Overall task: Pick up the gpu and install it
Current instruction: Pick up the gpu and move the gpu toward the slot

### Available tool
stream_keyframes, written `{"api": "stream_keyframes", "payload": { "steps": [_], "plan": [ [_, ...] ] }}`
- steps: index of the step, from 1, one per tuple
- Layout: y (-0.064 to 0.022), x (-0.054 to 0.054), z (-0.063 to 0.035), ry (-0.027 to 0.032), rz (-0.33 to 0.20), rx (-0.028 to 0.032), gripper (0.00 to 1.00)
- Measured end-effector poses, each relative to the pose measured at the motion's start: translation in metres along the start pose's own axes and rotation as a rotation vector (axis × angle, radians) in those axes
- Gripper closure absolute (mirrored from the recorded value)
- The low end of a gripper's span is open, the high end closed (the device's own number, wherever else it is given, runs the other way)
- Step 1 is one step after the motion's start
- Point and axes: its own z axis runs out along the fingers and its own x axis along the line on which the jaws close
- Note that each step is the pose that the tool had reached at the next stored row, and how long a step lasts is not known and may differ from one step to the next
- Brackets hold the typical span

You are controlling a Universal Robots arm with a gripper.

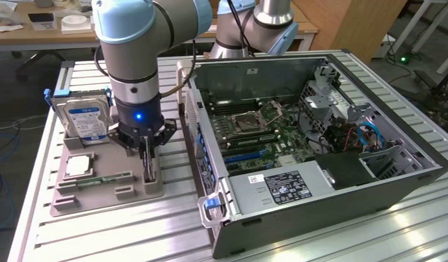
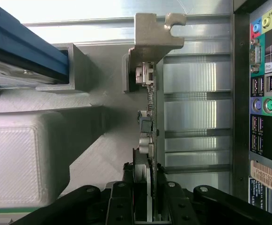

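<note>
Pincer (image 1: 145, 148) sits right over the gpu (image 1: 148, 166), left of centre in the exterior view. The card stands on edge in the grey tray (image 1: 100, 192), directly below the pincer, long axis running toward the frame bottom. You can't tell if it's clamped yet. Thin green board, shiny stamped bracket (image 2: 152, 35), matte ribbed plastic tray.

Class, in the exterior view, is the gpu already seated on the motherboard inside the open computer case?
No, the gpu stands on edge in the grey holder tray outside the computer case, under the gripper.
</note>
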Motion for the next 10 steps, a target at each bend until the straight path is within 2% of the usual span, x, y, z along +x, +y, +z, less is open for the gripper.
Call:
{"api": "stream_keyframes", "payload": {
  "steps": [10],
  "plan": [
    [0.0,0.0,0.0,0.0,0.0,0.0001,0.72]
  ]
}}
